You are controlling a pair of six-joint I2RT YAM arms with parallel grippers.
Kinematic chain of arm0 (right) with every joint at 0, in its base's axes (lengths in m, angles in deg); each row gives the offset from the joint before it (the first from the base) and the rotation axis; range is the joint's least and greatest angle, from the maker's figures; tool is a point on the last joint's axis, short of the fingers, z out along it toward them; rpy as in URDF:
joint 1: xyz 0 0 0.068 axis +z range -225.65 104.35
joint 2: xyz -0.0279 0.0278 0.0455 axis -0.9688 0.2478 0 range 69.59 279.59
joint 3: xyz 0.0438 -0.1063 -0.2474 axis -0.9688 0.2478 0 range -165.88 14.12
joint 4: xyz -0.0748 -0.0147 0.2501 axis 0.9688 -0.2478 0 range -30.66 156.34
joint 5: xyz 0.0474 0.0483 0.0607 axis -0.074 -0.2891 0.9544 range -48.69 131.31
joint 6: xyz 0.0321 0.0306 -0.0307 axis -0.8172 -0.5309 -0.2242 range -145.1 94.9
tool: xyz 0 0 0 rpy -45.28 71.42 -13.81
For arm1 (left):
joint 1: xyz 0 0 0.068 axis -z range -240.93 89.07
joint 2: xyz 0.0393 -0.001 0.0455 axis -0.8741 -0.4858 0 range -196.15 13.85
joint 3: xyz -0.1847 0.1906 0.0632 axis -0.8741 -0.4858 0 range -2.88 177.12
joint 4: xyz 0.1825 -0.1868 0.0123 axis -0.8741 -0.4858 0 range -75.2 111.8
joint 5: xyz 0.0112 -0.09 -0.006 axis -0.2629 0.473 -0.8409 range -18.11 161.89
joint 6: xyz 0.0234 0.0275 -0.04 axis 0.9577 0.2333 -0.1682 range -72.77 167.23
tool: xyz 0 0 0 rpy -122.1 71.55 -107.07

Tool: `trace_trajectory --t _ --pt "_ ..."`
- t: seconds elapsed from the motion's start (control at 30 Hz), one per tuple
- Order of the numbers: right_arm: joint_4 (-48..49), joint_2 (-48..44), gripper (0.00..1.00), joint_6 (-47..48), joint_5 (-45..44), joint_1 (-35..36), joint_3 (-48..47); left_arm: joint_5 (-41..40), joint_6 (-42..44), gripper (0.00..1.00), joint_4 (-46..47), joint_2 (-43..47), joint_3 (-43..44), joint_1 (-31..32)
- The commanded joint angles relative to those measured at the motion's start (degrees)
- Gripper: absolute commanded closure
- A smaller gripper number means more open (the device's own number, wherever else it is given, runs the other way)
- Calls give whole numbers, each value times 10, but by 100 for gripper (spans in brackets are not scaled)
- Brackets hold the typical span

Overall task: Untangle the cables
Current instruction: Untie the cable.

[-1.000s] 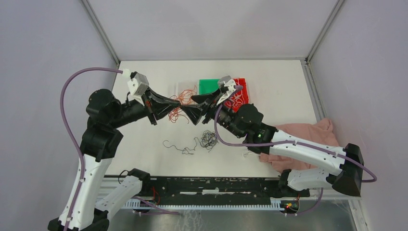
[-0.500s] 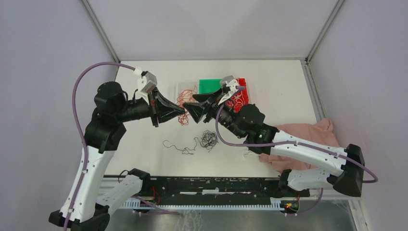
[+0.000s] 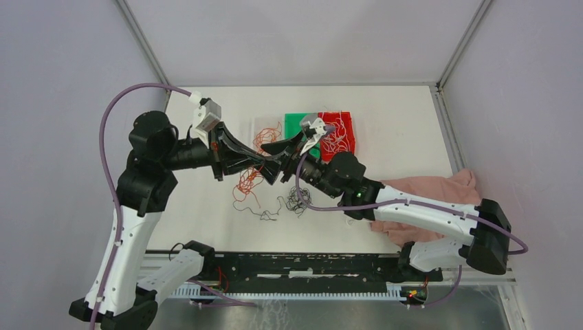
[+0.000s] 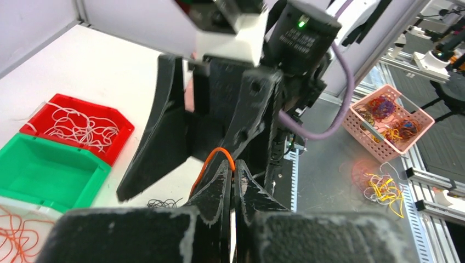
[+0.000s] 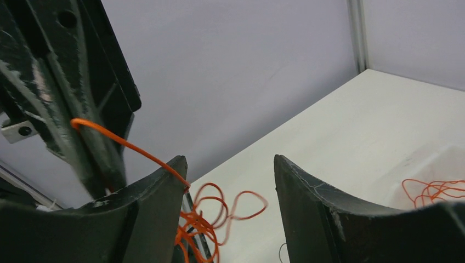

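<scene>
Left jaws pinch a light, springy orange wire (image 4: 216, 156), curls dangling above the counter (image 3: 405, 130); right jaws gape beside it and should probably take the taut strand near the pinch.

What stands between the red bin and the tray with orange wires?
The green bin stands there, between the red bin and the tray of orange wires; the left wrist view shows it.
</scene>
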Motion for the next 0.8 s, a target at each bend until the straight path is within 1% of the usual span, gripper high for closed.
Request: trace_trajectory --t 0.0,0.2,0.33,0.43,0.67,0.77 --pt "68 24 33 -29 22 8 0 66 -36 97 26 -17 27 2" --pt "123 59 30 -49 20 20 0 86 -94 97 95 -18 7 1" --pt "119 76 31 -44 3 29 3 92 -135 97 141 -22 7 1" --pt "124 89 31 -41 -28 30 18 96 -168 97 173 -31 20 2" --pt "143 131 33 -36 -64 30 37 109 -307 97 306 -35 31 1" --pt "146 134 35 -35 -75 29 50 111 -322 97 315 -34 44 1"
